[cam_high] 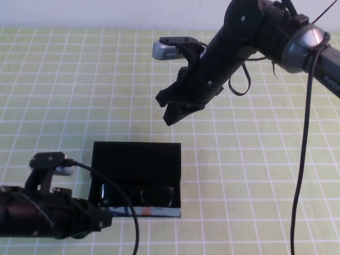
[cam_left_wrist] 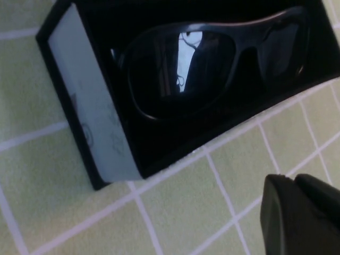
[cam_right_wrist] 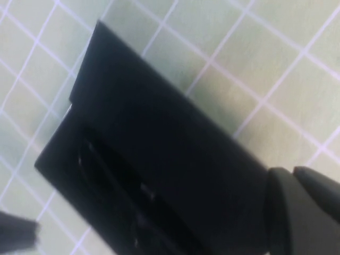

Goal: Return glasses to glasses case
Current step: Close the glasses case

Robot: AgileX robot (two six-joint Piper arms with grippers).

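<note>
The black glasses case [cam_high: 135,159] lies open near the table's front, its lid tilted up at the back and its blue, white and orange side [cam_high: 154,212] facing me. The black glasses [cam_high: 139,195] lie inside it, lenses up; in the left wrist view the glasses [cam_left_wrist: 212,58] fill the black-lined case [cam_left_wrist: 90,122]. My left gripper [cam_high: 105,219] moves low at the case's front left corner, shut and empty, its tips [cam_left_wrist: 295,183] just off the case. My right gripper [cam_high: 170,112] hangs shut and empty well above the table behind the lid [cam_right_wrist: 159,138], tips [cam_right_wrist: 292,178] together.
A light green cloth with a white grid [cam_high: 255,175] covers the table. A black cable [cam_high: 303,159] hangs from the right arm down the right side. The left arm's cable [cam_high: 133,223] loops in front of the case.
</note>
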